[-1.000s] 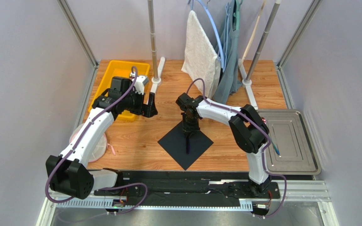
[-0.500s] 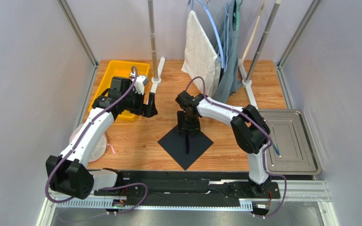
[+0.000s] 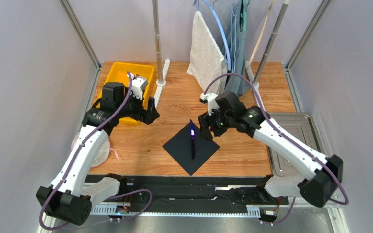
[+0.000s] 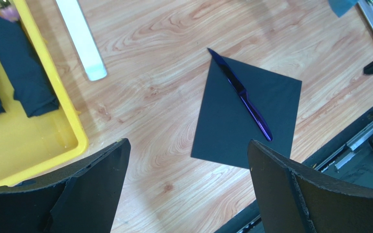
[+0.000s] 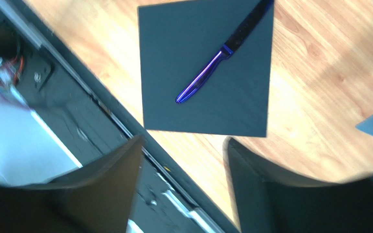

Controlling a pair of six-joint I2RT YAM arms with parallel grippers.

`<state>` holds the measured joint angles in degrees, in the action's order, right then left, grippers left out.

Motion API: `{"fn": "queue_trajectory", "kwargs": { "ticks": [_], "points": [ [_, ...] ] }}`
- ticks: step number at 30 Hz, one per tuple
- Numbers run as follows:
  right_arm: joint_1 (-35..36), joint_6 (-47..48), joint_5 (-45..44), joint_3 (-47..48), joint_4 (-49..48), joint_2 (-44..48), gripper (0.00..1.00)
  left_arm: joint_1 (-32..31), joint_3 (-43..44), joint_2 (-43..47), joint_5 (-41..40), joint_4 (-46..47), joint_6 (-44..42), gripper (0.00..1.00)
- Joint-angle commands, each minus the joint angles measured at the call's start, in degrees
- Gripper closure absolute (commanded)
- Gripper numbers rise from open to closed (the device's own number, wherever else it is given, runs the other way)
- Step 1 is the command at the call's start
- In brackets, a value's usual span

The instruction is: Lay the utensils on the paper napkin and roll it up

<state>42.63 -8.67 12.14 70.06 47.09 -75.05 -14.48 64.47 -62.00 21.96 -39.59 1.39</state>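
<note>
Currently mid-placing: one slim iridescent purple knife lies diagonally on the matte black square paper napkin. Beside it the right gripper hovers, jaws parted, empty; the left gripper gapes wide, empty, near the yellow plastic bin. Next, probably, fetch another utensil; the bin holds dark folded cloths, perhaps something shiny, barely seen.

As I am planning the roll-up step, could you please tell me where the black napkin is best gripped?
Probably the right side corner of the napkin, approached low from the right. It lies flat as a diamond with the knife along its far-to-near diagonal, so that corner is bare, and rolling from there would wrap the knife lengthwise.
</note>
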Motion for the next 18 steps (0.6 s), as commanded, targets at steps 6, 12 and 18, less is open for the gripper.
{"fn": "queue_trajectory", "kwargs": {
  "ticks": [6,12,18],
  "points": [
    [-22.92,20.52,15.99,-11.43,7.92,15.97,0.17,0.15,-0.04,5.21,0.11,-0.84,-4.37,0.01],
    [-48.80,24.65,11.84,-10.48,10.74,19.95,0.14,0.15,0.30,4.96,-0.42,-0.05,-4.11,0.01],
    [-61.33,40.81,6.93,-6.52,16.54,3.61,0.33,0.15,1.98,3.73,-0.95,-0.22,-5.78,0.01]
  ]
}}
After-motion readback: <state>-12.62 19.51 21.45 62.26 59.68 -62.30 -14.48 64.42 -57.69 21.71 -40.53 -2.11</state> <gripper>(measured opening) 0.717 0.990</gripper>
